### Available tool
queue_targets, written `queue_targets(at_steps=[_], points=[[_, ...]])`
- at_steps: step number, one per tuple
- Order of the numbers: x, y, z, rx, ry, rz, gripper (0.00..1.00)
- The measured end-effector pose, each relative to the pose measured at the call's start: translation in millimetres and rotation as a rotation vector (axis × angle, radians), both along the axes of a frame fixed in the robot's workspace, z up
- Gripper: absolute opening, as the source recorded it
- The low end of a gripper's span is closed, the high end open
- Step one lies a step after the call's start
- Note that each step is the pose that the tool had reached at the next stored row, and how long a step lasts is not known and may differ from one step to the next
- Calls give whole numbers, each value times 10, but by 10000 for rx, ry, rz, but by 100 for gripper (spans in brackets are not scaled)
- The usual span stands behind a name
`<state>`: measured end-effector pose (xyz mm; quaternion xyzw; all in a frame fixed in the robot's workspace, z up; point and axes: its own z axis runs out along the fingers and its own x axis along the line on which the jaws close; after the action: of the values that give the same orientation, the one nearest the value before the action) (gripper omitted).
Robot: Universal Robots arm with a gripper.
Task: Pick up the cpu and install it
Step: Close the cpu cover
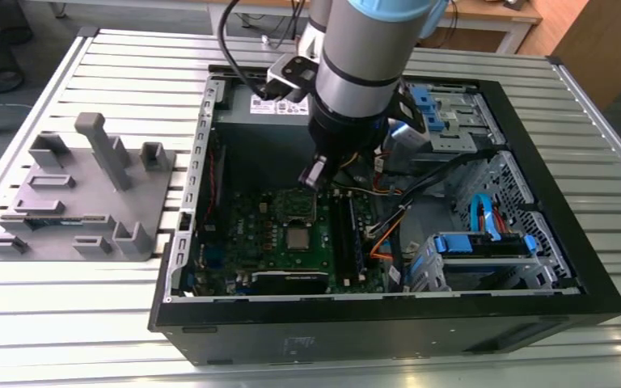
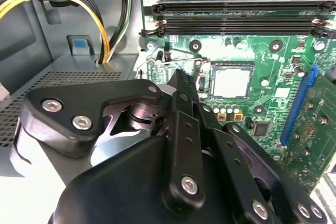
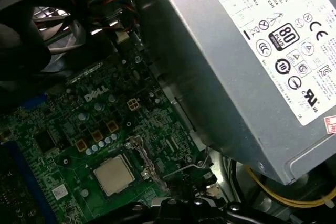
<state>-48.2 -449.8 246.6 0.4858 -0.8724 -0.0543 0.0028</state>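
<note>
Cpu (image 3: 113, 174): seated in the socket (image 2: 229, 81), I judge.
Gripper (image 2: 184, 80): above it; jaws clenched, empty.
Risk: my descent could hit the lever (image 3: 185, 167).

A table (image 1: 52, 323) of pale silvery slatted metal carries everything in the exterior view. On it, toward the exterior view's left, lies a grey moulded plastic holder (image 1: 78, 202) with upright posts; just beside it stands an open black computer case (image 1: 386, 315).
</note>
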Motion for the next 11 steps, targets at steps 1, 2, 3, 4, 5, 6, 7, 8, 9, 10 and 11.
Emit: queue_targets(at_steps=[1, 2, 3, 4, 5, 6, 7, 8, 9, 10, 11], points=[[0, -8, 0, 0, 0, 31, 11], [-1, -17, 0, -1, 0, 64, 11], [-1, -25, 0, -1, 0, 94, 11], [-2, -34, 0, -2, 0, 124, 11], [-2, -42, 0, -2, 0, 155, 11], [-3, -51, 0, -3, 0, 185, 11], [-3, -60, 0, -3, 0, 215, 11], [-4, -69, 0, -3, 0, 246, 11], [-4, -78, 0, -3, 0, 277, 11], [-4, -88, 0, -3, 0, 307, 11], [-5, -97, 0, -3, 0, 336, 11]])
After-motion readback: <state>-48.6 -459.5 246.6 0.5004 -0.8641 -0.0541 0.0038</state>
